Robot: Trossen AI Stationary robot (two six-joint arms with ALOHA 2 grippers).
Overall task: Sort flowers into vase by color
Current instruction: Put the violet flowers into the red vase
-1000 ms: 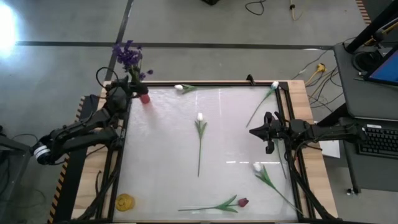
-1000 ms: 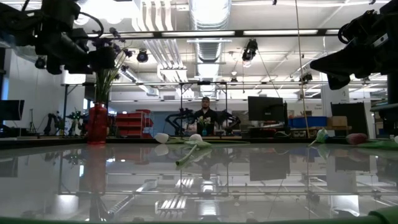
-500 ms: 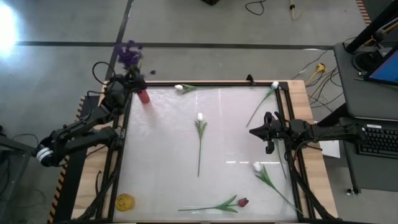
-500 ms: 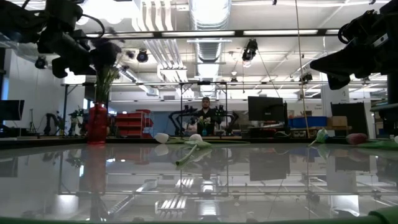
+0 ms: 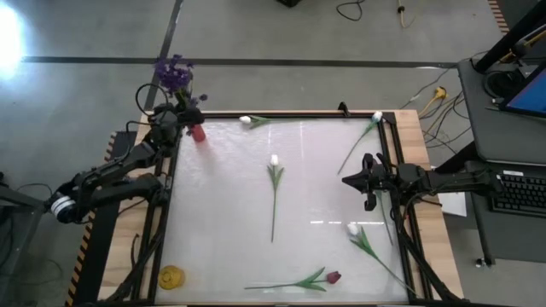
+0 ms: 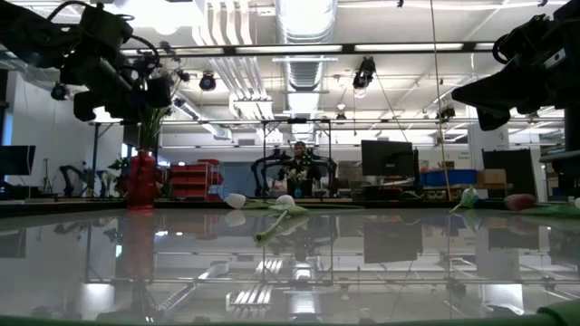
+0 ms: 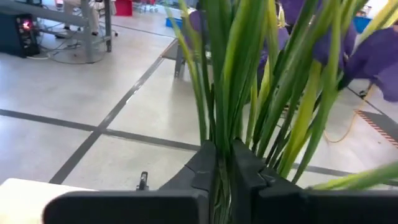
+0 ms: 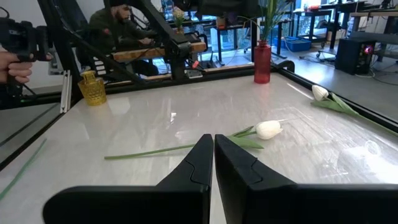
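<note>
I have the left gripper (image 5: 177,118) up at the far left corner of the table (image 5: 222,213), right over the red vase (image 5: 198,132), its jaws pinched shut on the green stems of the purple flowers (image 5: 173,75). In the left wrist view the stems (image 7: 231,93) run straight up between my closed fingers (image 7: 247,168). The blossoms lean out past the table's far edge, over the floor.

Taking the red vase as my landmark: one white tulip (image 5: 246,120) lies just along the far edge to its right, and another white tulip (image 5: 376,117) sits at the far right corner, its stem angling inward. A third white tulip (image 5: 274,159) lies in the middle of the table, stem pointing toward the near edge, with bare surface all round it. A fourth white tulip (image 5: 353,228) lies diagonally opposite the vase near the right rail, and the dark red tulip (image 5: 333,277) rests along the near edge. A yellow vase (image 5: 171,276) stands at the near left corner, down the same side rail as the red one.

The right gripper (image 5: 348,180) waits by the right rail, jaws closed on nothing.
</note>
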